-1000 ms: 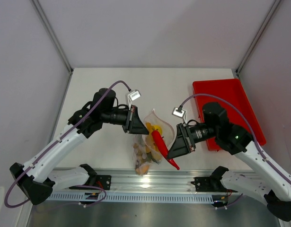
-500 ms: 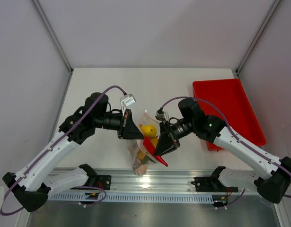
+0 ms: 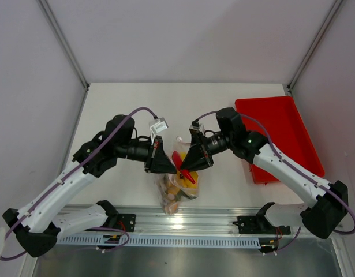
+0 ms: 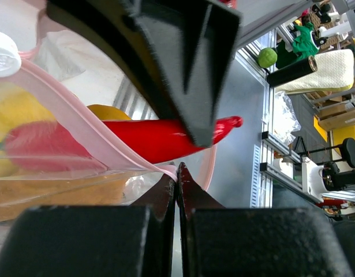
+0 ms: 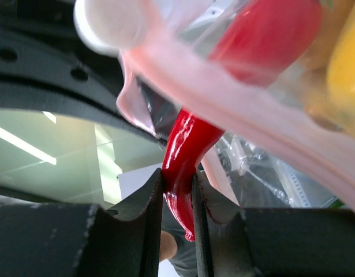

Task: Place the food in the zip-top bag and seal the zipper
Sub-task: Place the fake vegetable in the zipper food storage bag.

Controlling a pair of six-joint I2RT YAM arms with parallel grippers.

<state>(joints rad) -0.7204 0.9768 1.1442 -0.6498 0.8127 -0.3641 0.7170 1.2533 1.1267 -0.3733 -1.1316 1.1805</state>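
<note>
I had the left gripper (image 4: 177, 172) pinched shut on the zipper (image 4: 88, 128), so the bag (image 3: 163, 184) hung under both grippers. The right gripper (image 5: 178, 180) was clamped on the thin end of the chili (image 5: 186, 144), with its fingers just outside the bag mouth. The chili's fat end was past the zipper, inside the bag against the yellow food (image 5: 344, 75). The two grippers faced each other, near touching, over the table (image 3: 137, 104). The red tray (image 3: 281, 121) was well apart to the right.
</note>
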